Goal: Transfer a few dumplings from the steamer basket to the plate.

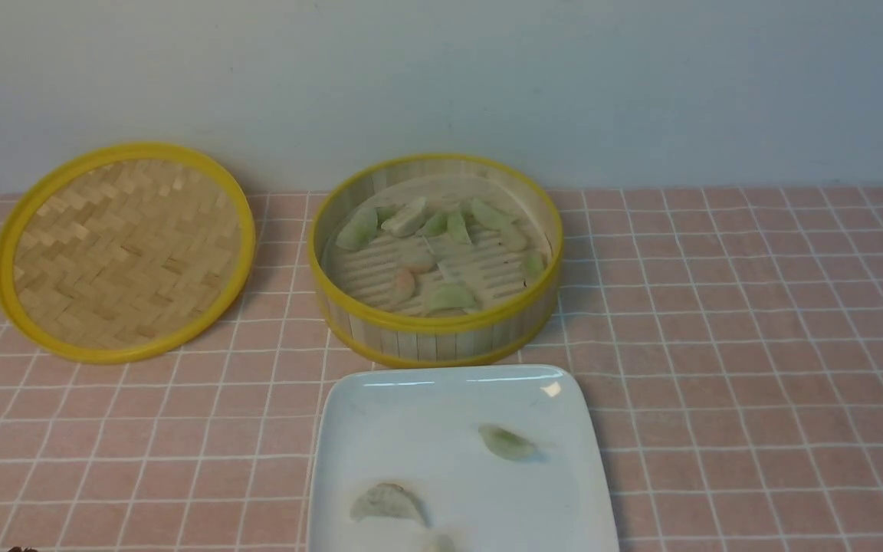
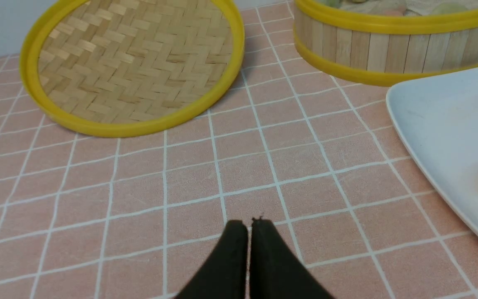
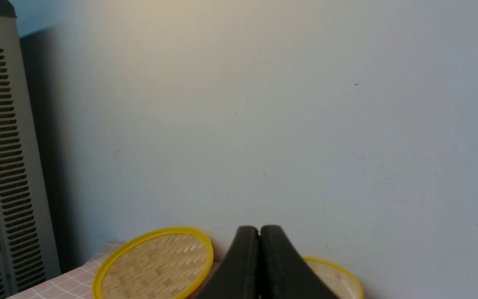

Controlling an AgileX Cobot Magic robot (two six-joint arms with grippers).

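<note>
The steamer basket (image 1: pixel 437 326) stands at the back middle of the table with several dumplings (image 1: pixel 449 296) on its slatted floor. In front of it lies the pale square plate (image 1: pixel 380 414). A green dumpling (image 1: pixel 506 442) lies on it at the right, another (image 1: pixel 386 504) at the front left, and a third (image 1: pixel 440 543) is cut off by the frame edge. My left gripper (image 2: pixel 249 224) is shut and empty, low over bare tablecloth to the left of the plate (image 2: pixel 442 120). My right gripper (image 3: pixel 259 229) is shut and empty, raised and facing the wall, the basket (image 3: pixel 338 278) below it.
The flat woven lid (image 1: pixel 126 253) with a yellow rim leans at the back left, also seen in the left wrist view (image 2: pixel 131 66). A pink checked cloth (image 1: pixel 756 345) covers the table. A pale wall runs behind, and a grey slatted appliance (image 3: pixel 2 166) stands beyond the table's left end.
</note>
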